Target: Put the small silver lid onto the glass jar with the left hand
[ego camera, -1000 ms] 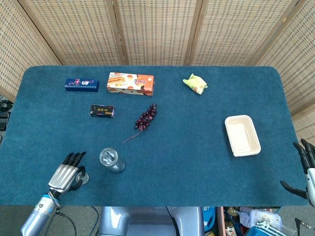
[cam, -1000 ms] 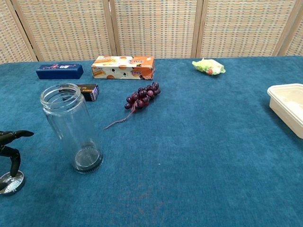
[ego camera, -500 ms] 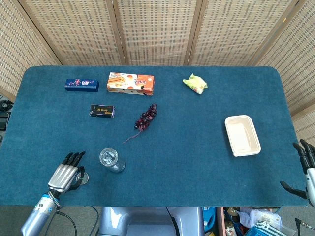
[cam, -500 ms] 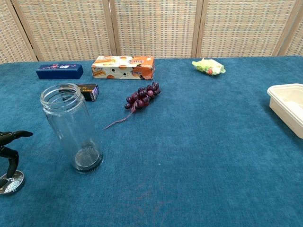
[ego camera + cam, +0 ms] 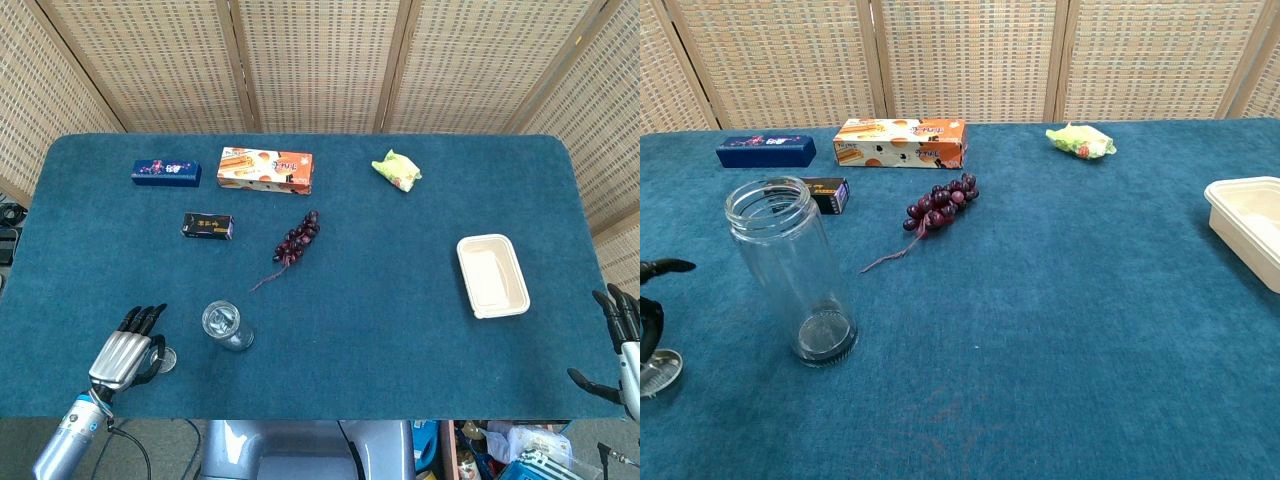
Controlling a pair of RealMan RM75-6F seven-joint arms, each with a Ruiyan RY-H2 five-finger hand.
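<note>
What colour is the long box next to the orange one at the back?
Dark blue box with small colourful print on top, clearest in the chest view.

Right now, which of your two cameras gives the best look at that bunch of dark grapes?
The chest view: the grapes appear large enough to tell single berries and the long stem trailing toward the glass jar. The head view shows the same grapes from above, only as a small dark cluster.
</note>
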